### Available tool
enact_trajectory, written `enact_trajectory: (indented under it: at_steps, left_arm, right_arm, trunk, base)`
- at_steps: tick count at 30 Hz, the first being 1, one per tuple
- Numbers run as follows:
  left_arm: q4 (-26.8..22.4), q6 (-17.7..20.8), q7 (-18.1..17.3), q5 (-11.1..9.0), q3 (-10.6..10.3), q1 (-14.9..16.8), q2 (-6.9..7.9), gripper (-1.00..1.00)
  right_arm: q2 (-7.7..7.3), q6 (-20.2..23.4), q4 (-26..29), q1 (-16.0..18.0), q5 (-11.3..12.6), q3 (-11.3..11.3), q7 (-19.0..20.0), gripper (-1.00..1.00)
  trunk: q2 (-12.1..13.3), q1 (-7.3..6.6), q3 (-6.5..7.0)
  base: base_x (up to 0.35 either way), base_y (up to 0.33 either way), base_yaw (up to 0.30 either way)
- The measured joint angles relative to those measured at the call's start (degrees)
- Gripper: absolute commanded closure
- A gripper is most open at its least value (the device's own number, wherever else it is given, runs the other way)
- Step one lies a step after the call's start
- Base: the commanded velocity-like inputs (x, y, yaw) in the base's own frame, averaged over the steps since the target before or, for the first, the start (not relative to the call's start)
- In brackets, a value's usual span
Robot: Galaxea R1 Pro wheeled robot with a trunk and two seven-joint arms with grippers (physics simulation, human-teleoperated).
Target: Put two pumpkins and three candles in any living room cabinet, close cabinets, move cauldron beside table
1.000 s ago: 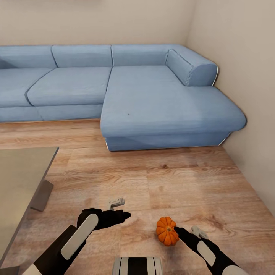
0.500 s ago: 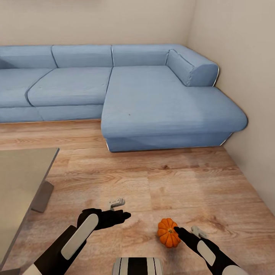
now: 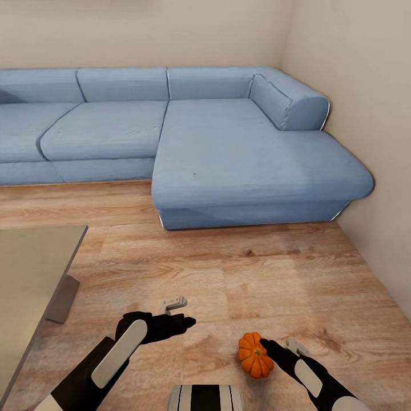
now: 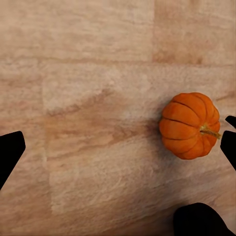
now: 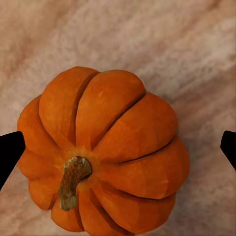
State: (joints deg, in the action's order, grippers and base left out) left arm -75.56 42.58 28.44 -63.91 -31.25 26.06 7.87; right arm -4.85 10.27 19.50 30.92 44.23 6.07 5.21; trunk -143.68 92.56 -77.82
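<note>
One small ribbed orange pumpkin (image 3: 255,355) lies on the wooden floor (image 3: 274,279), stem up. My right gripper (image 3: 281,346) hangs open just above and beside it. In the right wrist view the pumpkin (image 5: 105,152) sits between the two dark fingertips (image 5: 10,152), which stand apart from it at either side. My left gripper (image 3: 185,311) is open with nothing in it, a short way to the left over bare floor. The left wrist view catches the pumpkin (image 4: 189,125) off to one side. The candles, the cabinet and the cauldron are out of view.
A large blue corner sofa (image 3: 228,148) fills the far side of the room, up against beige walls (image 3: 365,85). A grey-topped table (image 3: 28,268) stands at the left edge. Open wooden floor lies between the sofa and me.
The whole view has shifted slightly, so the camera moved. The pumpkin now sits lower in the picture and closer under my right gripper. Both arms hold the same pose.
</note>
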Motion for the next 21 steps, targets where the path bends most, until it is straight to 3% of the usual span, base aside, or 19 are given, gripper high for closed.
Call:
enact_trajectory:
  at_steps: [6,21]
  left_arm:
    - [0.0,0.0,0.0,0.0,0.0,0.0,-0.07,-1.00]
    - [-0.1,0.0,0.0,0.0,0.0,0.0,0.00,-1.00]
  right_arm:
    - [0.00,-0.1,0.0,0.0,0.0,0.0,0.0,-1.00]
    - [-0.05,-0.4,0.0,0.0,0.0,-0.1,0.1,-1.00]
  trunk:
    - [0.0,0.00,0.00]
    - [-0.2,0.39,-3.32]
  base:
    - [0.002,0.001,0.000]
    - [0.000,0.000,0.000]
